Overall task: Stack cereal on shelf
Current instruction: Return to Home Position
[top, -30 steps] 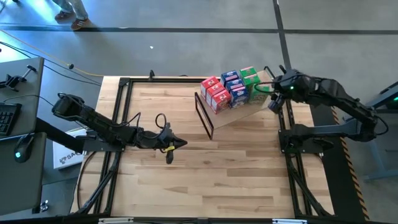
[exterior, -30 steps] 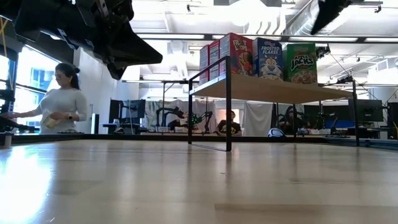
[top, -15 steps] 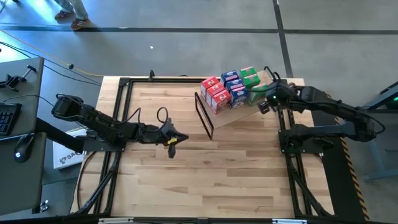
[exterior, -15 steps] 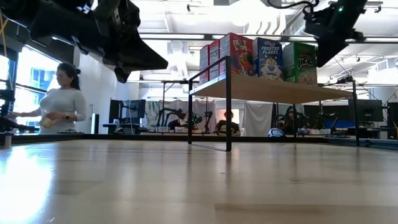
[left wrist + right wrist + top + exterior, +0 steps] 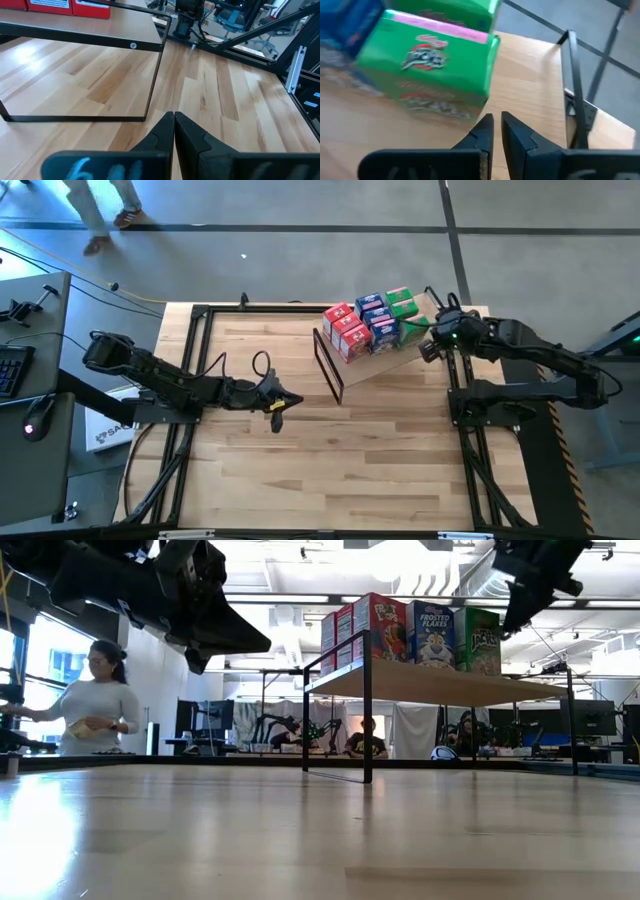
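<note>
Right hand [image 5: 424, 348] hangs over one end of the shelf [image 5: 375, 362], above the bare plywood. Its fingers are almost pressed together, with a thin gap, and pinch nothing. In the low view its fingertips reach lower than the box tops.

The green cereal boxes [image 5: 440, 65] are just ahead of its fingertips, near but not touching, upright on the board. Past them, farther from this hand, stand the blue cereal boxes [image 5: 378, 320], then the red cereal boxes [image 5: 345, 330]. The colour groups sit side by side, touching. All the cereal is on the shelf.

The black frame end [image 5: 329, 366] is at the shelf end farthest from the right hand.

Left hand [image 5: 277, 408] is well apart from the shelf, over open table [image 5: 330, 470]. Its fingers are pressed together and it is empty. For this hand the black frame end is the nearest part of the shelf, ahead of its fingertips, with the red boxes up on the board behind the frame.

Beyond the table, a person [image 5: 95, 705] stands in the room, far from both hands.
</note>
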You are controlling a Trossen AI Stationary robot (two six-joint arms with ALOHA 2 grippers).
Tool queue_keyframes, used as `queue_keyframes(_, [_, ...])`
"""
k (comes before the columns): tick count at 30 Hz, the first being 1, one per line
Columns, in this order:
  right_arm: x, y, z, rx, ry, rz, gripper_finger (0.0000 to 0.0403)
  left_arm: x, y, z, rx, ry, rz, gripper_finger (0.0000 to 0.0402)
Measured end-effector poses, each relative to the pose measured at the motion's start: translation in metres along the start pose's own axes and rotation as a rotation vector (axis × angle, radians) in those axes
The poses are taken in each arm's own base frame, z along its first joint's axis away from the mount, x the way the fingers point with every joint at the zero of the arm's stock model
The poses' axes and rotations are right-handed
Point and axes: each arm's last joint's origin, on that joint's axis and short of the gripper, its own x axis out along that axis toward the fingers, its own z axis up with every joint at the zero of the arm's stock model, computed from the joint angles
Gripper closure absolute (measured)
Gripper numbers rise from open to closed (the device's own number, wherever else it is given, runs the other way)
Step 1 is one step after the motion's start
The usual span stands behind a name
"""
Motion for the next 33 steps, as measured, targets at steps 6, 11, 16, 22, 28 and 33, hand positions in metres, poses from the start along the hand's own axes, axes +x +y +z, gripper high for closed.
queue_keyframes(6, [-0.008, -0.002, -0.016, 0.046, 0.038, 0.017, 0.0388, 0.001, 0.001, 0.000, -0.017, 0.013, -0.032, 0.0397])
queue_keyframes(11, [0.009, 0.009, -0.036, 0.050, 0.085, 0.039, 0.0396, 0.002, 0.005, 0.001, -0.016, 0.012, -0.023, 0.0397])
queue_keyframes(16, [0.025, 0.024, -0.047, 0.053, 0.050, 0.090, 0.0398, 0.002, 0.005, 0.002, -0.015, 0.012, -0.021, 0.0397])
queue_keyframes(22, [0.032, 0.029, -0.046, 0.069, -0.009, 0.093, 0.0398, 0.002, 0.005, 0.002, -0.016, 0.009, -0.021, 0.0397])
queue_keyframes(28, [0.031, 0.032, -0.041, 0.053, -0.059, 0.112, 0.0398, 0.002, 0.006, 0.002, -0.018, 0.007, -0.015, 0.0397])
queue_keyframes(33, [0.031, 0.033, -0.039, 0.039, -0.080, 0.125, 0.0398, 0.002, 0.007, 0.003, -0.019, 0.004, -0.008, 0.0397])
